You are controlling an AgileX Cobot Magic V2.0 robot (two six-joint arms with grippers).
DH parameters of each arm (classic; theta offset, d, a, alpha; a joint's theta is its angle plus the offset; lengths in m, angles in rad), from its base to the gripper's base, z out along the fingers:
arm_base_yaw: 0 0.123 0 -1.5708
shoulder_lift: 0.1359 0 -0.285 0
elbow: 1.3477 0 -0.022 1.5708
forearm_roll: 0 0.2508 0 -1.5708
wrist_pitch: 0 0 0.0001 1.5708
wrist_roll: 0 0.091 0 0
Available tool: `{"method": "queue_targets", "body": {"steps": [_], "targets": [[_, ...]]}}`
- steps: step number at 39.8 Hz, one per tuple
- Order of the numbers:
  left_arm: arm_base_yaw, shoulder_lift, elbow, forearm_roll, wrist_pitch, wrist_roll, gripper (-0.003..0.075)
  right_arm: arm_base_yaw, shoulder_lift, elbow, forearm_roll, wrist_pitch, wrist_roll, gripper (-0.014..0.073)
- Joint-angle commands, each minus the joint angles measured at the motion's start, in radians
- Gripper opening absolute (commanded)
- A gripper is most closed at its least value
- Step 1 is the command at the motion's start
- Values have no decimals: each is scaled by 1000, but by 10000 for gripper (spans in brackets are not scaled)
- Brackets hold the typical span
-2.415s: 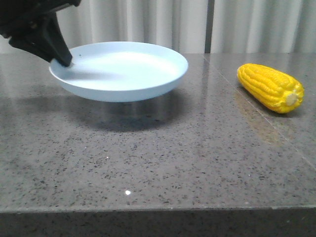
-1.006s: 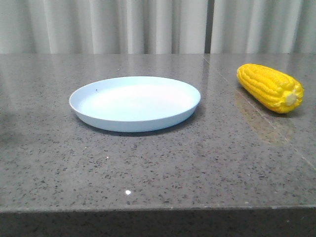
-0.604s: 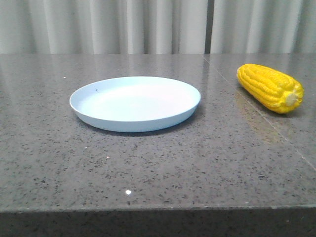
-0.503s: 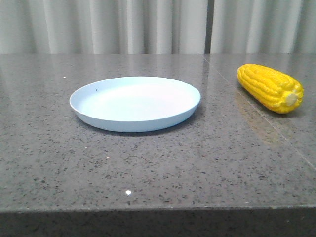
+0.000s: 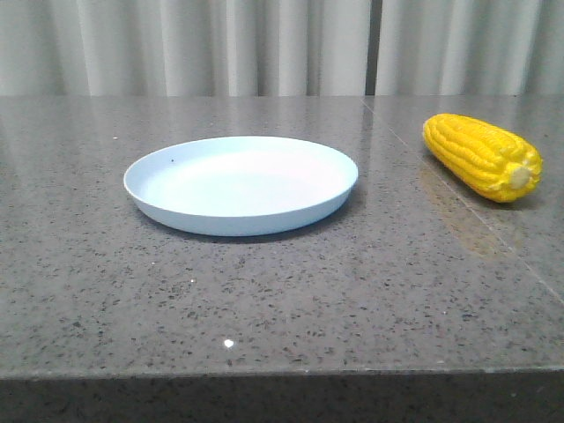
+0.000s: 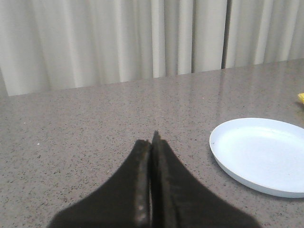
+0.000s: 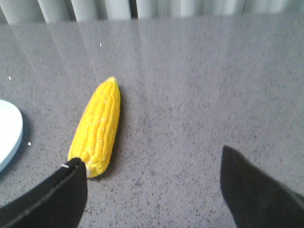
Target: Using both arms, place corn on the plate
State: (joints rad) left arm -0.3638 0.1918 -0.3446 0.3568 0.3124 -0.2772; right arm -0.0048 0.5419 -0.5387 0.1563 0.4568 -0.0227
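Since I held it raised at its rim, the plate (image 5: 241, 184) has come down flat on the bench (image 5: 282, 291), and my left hand (image 6: 152, 142) has withdrawn, fingers pressed together, gripping nothing. The corn (image 5: 482, 156) lies well right of the plate, untouched. My right hand (image 7: 152, 178) hangs spread high above the table, still well away from it.

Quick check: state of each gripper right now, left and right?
Left gripper: closed, fingers pressed together, holding nothing.
Right gripper: open, empty, its fingers spread still well above and away from the bright yellow corn cob lying on the grey speckled stone table.
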Motion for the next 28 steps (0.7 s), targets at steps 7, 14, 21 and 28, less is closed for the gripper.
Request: {"method": "queue_targets", "body": {"steps": [7, 14, 21, 28], "targets": [[-3, 11, -25, 8, -85, -11, -20, 7, 311, -189, 13, -19, -7, 601], [-3, 11, -25, 6, -85, -11, -20, 108, 534, -343, 20, 53, -7, 601], [-3, 11, -25, 6, -85, -11, -20, 189, 736, -486, 66, 111, -6, 601], [-3, 11, -25, 6, -85, -11, -20, 196, 890, -568, 87, 119, -6, 601]]}}
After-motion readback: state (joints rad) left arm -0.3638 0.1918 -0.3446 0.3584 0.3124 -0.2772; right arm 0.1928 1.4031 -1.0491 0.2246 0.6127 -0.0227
